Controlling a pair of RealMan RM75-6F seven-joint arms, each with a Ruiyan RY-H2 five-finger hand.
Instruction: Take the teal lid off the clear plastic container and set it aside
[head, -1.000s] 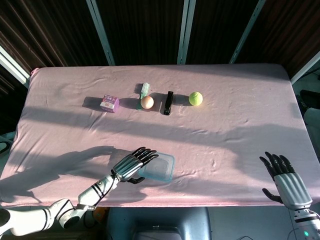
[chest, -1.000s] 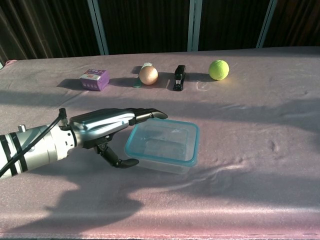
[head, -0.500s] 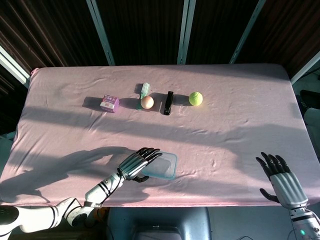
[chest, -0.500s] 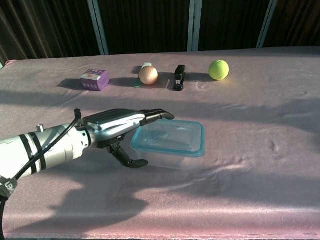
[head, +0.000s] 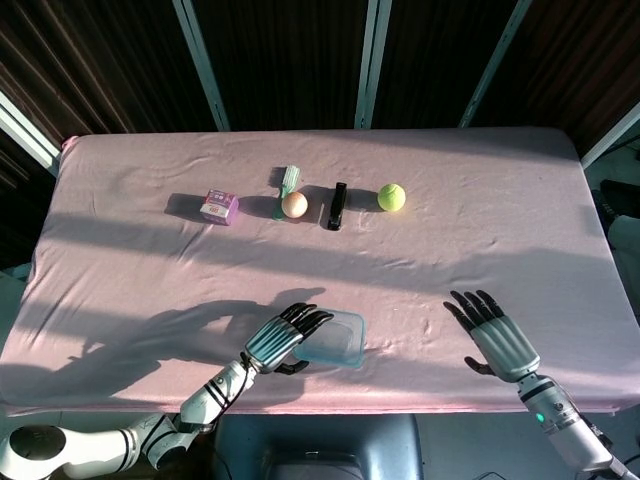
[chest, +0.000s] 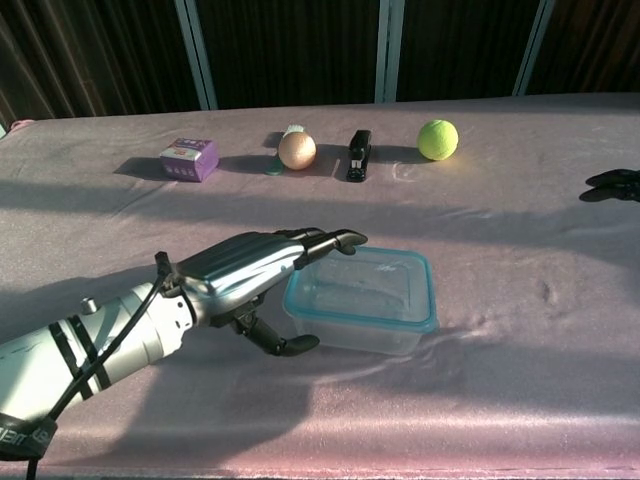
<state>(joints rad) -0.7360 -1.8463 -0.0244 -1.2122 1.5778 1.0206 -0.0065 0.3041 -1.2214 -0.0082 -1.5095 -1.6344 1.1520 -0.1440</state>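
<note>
Pink cloth-covered table (head: 140, 270), sunlit, dark slatted wall (head: 280, 60) behind

Counted one clear plastic container (head: 335, 340) with one teal lid (chest: 362, 287) on it, lower middle. Along the top row there was one purple box (head: 219, 207), one green brush (head: 288, 182), one egg (head: 294, 204) (peach-colored), one stapler (head: 338, 205), one tennis ball (head: 391, 196).

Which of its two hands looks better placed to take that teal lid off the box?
The left hand: its fingers already lie over the teal lid at the container's left edge. The right hand hovers open, well apart.
</note>
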